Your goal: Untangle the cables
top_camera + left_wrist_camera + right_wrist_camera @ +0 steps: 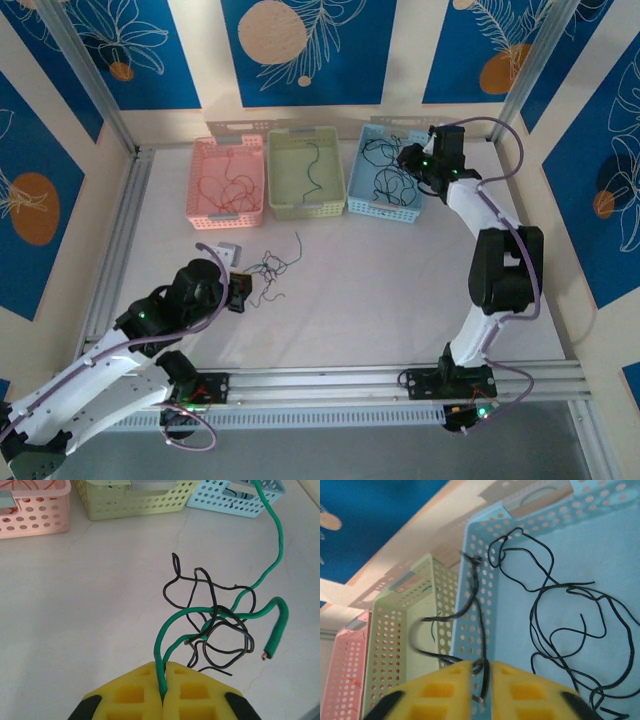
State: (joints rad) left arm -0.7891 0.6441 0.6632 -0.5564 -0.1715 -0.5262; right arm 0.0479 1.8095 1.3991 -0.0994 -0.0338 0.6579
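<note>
two arms stand well apart in this scene. the left gripper (pixel 163 680), low and left in the top view, is clenched on a green cable (pixel 200 611), with its yellow pads pressed together around the strand. from that pinch the green cable rises, bends to the right and passes straight through the tangle of cables (pixel 215 625). one end curls down at the right of the left wrist frame and the other runs off toward the upper right corner. the knot of thin black wire sits just above and to the right of the fingers, hanging above the white table (pixel 75 605), so its long axis leads away from the pads toward the baskets.

the right gripper (pixel 480 672) hangs over the wall of the blue basket (pixel 470 585), in the upper right of the top view. its pads stand slightly apart, with a black wire (pixel 477 605) dangling in the gap and hanging free above the basket. more loose black strands lie inside the basket.

the left arm is plainly the nearer one to the tangle. i judge the next pull must go along the green cable's line, away from the knot, while the black loops are held back or teased off.
</note>
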